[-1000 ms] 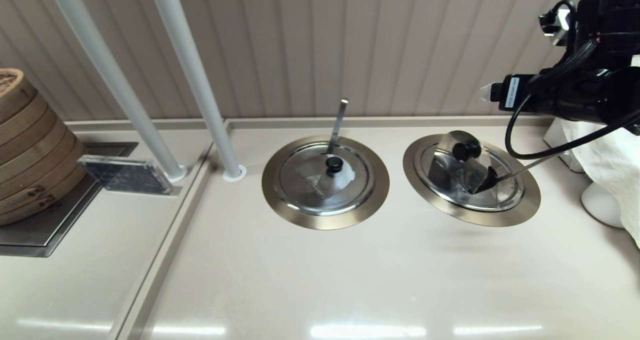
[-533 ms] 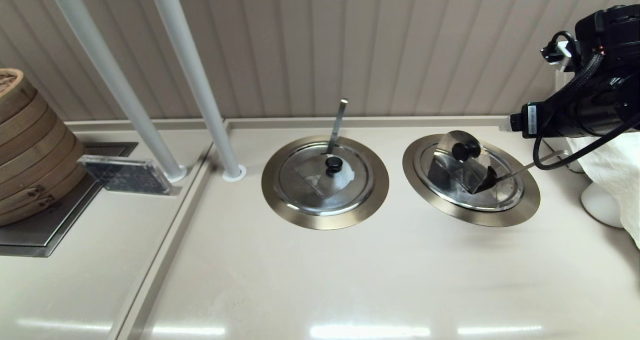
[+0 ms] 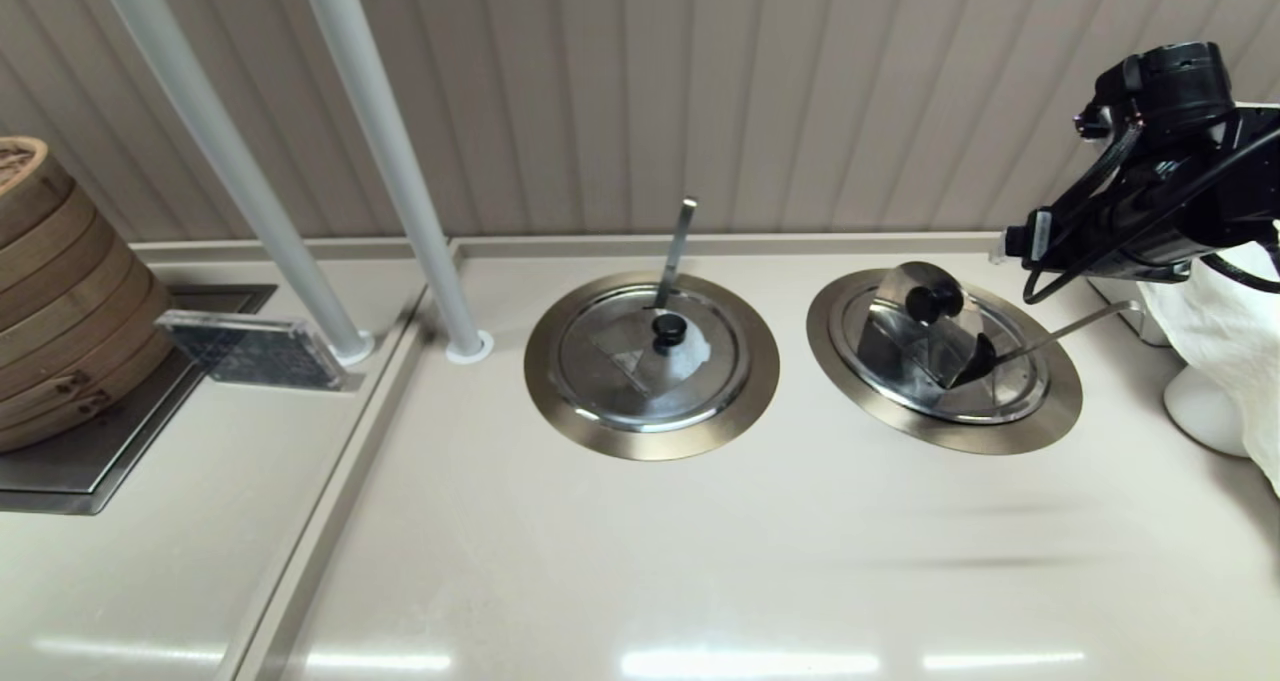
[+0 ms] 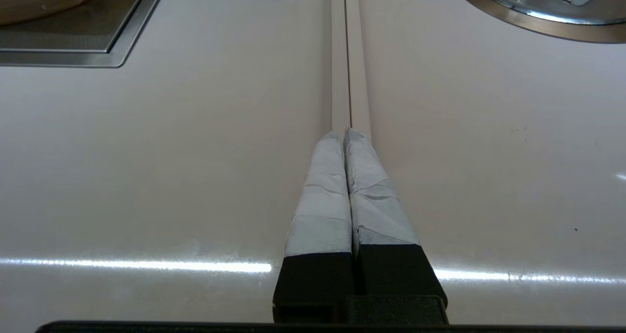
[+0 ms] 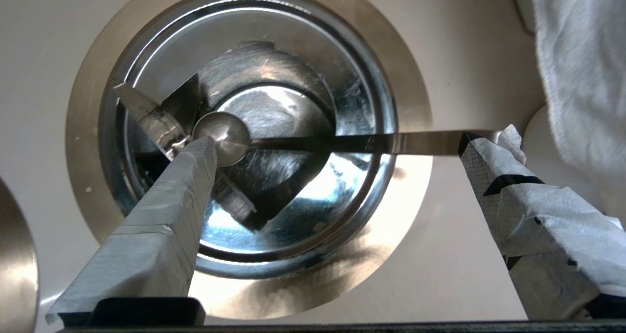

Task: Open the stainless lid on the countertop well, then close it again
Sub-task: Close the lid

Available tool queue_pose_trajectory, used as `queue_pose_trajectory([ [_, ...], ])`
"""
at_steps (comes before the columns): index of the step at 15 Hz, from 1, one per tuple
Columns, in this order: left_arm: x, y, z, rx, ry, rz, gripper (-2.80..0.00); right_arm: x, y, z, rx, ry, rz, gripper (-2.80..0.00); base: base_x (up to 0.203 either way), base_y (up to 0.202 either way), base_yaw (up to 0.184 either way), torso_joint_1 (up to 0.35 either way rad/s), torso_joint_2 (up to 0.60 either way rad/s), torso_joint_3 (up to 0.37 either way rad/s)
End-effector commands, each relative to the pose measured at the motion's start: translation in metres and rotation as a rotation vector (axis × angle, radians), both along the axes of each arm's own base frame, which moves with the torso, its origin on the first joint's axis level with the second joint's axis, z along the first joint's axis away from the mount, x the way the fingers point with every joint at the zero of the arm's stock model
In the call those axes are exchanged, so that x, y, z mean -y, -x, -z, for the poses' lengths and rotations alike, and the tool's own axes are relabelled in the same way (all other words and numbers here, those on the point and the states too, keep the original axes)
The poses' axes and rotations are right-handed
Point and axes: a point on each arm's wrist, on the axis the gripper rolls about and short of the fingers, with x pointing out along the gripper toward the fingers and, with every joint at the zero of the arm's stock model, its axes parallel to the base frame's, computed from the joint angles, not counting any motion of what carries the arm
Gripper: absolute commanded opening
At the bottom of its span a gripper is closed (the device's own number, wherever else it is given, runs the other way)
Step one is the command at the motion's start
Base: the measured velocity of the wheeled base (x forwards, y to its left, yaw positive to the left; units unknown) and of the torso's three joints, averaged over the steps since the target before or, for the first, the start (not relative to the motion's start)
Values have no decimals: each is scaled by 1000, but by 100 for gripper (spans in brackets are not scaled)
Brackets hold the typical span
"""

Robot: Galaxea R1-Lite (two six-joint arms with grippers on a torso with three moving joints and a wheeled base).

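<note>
Beige countertop (image 3: 640, 551) | stainless lid (image 5: 274, 127) flap raised | right gripper (image 5: 342, 166) spread wide, empty

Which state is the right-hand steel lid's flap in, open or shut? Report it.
Open. The stainless lid's wedge flap stands tilted up, its black knob raised, exposing the countertop well's dark inside; the right gripper touches neither.

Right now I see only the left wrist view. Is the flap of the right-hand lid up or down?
Observer: Up. The flap of the stainless lid stands raised, carrying its black knob.
Operator: Where is the right gripper?
Observer: The right gripper hangs above the countertop well, jaws wide apart, holding nothing.
Operator: And the ladle handle?
Observer: The ladle handle leans out of the opening toward the robot's right.
</note>
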Motion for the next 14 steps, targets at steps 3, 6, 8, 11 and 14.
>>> queue_pose_trajectory([
  [3, 0, 0, 0, 0, 1, -1, -280, -28, 12, -5, -36, -168, -35, 0, 0, 0, 0, 0, 0, 0],
  [6, 0, 0, 0, 0, 1, 0, -280, -39, 33, -5, -55, -212, -56, 0, 0, 0, 0, 0, 0, 0],
  [8, 0, 0, 0, 0, 1, 0, -280, -36, 34, -13, -25, -227, -43, 0, 0, 0, 0, 0, 0, 0],
  [11, 0, 0, 0, 0, 1, -1, -280, -25, 28, -1, -49, -256, 29, 0, 0, 0, 0, 0, 0, 0],
  [14, 0, 0, 0, 0, 1, -1, -280, -11, 28, 8, -70, -230, 103, 0, 0, 0, 0, 0, 0, 0],
])
